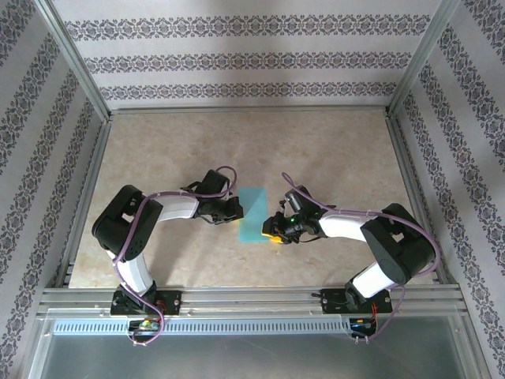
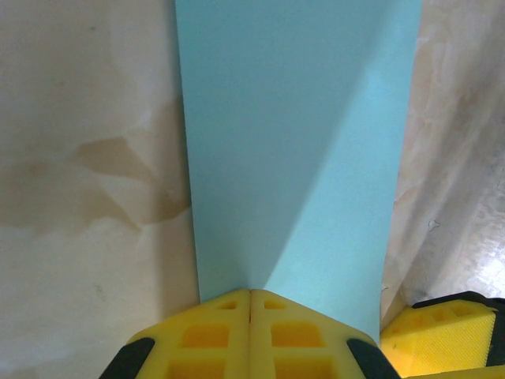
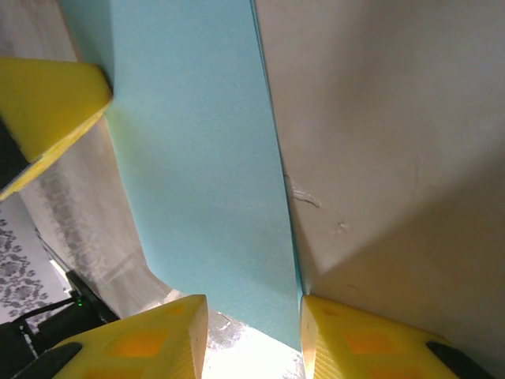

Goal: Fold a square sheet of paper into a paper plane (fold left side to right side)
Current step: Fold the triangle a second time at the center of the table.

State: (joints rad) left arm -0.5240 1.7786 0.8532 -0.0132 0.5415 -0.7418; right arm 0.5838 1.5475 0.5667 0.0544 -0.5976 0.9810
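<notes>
Paper (image 1: 253,215) at centre of table (image 1: 331,158), folded strip, long axis up-down in frame. Left gripper (image 1: 235,210) fully closed, tips on its left edge. Right gripper (image 1: 274,230) partly spread, straddling lower right edge, gripping nothing.

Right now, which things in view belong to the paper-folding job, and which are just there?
Job: square sheet of paper, lying as a rectangle; left gripper, jaws shut; right gripper, jaws apart at the sheet's edge.
Just there: table; patterned walls; metal frame.
</notes>
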